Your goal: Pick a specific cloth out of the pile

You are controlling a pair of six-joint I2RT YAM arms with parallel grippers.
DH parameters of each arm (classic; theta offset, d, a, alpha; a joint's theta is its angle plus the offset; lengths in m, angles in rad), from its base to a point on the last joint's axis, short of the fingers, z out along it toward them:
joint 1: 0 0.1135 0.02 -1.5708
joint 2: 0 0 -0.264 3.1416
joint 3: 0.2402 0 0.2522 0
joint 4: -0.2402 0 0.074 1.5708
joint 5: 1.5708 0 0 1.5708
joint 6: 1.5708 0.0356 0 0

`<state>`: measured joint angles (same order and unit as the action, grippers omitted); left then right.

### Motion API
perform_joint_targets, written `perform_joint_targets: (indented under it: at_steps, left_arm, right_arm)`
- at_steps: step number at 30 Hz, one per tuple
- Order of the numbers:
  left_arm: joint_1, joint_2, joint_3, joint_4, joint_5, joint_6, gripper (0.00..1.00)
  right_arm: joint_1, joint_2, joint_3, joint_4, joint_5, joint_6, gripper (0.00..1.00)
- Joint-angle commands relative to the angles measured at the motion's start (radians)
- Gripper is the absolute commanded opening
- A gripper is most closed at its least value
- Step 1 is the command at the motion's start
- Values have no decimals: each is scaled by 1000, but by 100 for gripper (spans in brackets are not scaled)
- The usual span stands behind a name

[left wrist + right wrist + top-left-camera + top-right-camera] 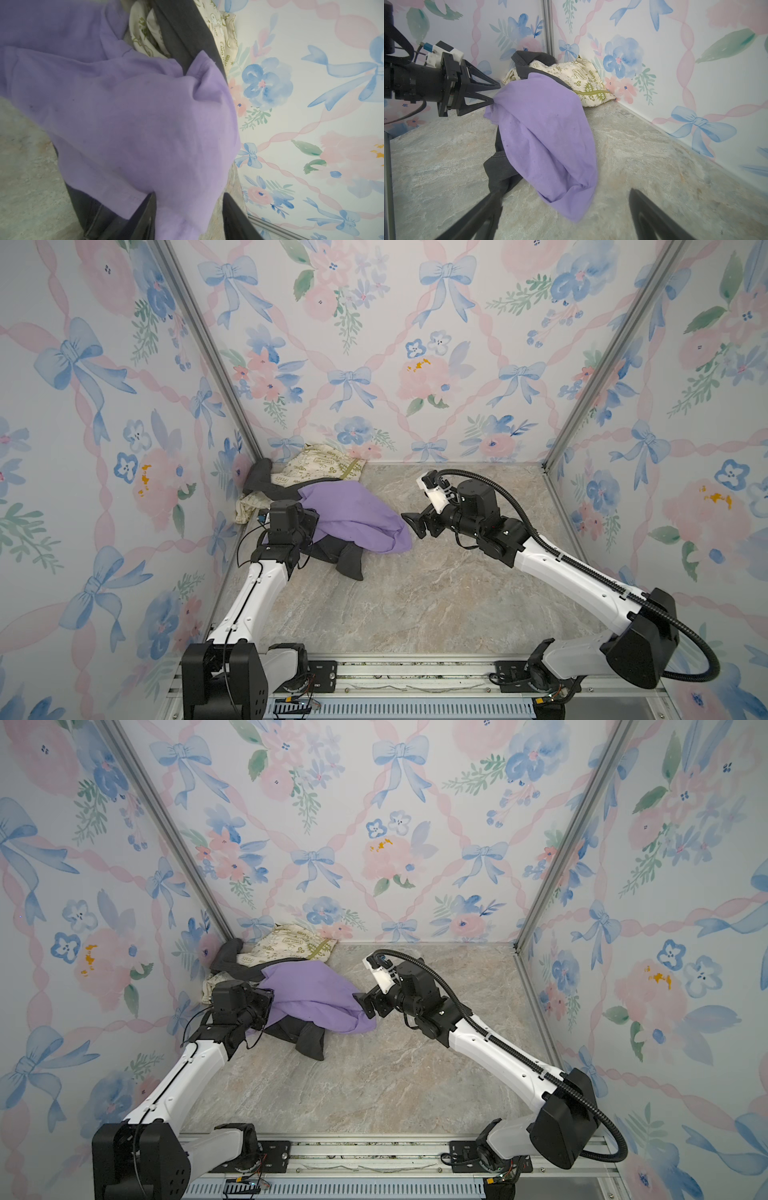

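The lavender-purple cloth (353, 510) (311, 990) lies draped over the pile in the back left corner. Under it are a dark charcoal-grey garment (349, 562) (500, 172) and a cream cloth with green print (320, 466) (571, 76). My left gripper (190, 195) (496, 92) is at the cloth's left edge. Its jaws stand apart with purple fabric (124, 114) bulging between them, so it is open. My right gripper (411, 524) (564, 193) stands wide open at the cloth's right corner (571, 207), well above the table and holding nothing.
Floral walls close in the marble-look table (436, 593) on three sides, with aluminium posts (208, 348) (602, 364) at the back corners. The pile sits against the left wall. A metal rail (415, 676) with both arm bases runs along the front edge.
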<state>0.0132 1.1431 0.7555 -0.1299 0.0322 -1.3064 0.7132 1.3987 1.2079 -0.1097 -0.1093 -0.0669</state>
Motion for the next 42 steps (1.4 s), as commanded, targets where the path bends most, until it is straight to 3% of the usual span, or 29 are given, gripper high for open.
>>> perform_joint_targets:
  at_steps: [1, 11, 17, 25, 30, 37, 42]
  left_arm:
    - [23, -28, -35, -4, -19, -45, 57]
    - [65, 109, 34, 67, 85, 24, 55]
    - [87, 193, 110, 106, 127, 51, 41]
    - [96, 227, 242, 105, 127, 111, 11]
    - [93, 238, 344, 106, 138, 161, 3]
    - [44, 241, 493, 105, 87, 223, 4]
    - [-40, 280, 596, 104, 61, 253, 3]
  right_arm:
    - [-7, 6, -1, 4, -9, 5, 97]
    - [-10, 3, -3, -2, -3, 12, 97]
    - [-11, -3, -6, -12, 1, 15, 97]
    - [-14, -18, -11, -25, 16, 7, 97]
    - [-21, -15, -7, -24, 13, 4, 97]
    - [-29, -4, 5, -20, 10, 8, 97]
    - [-45, -8, 3, -5, 11, 32, 97]
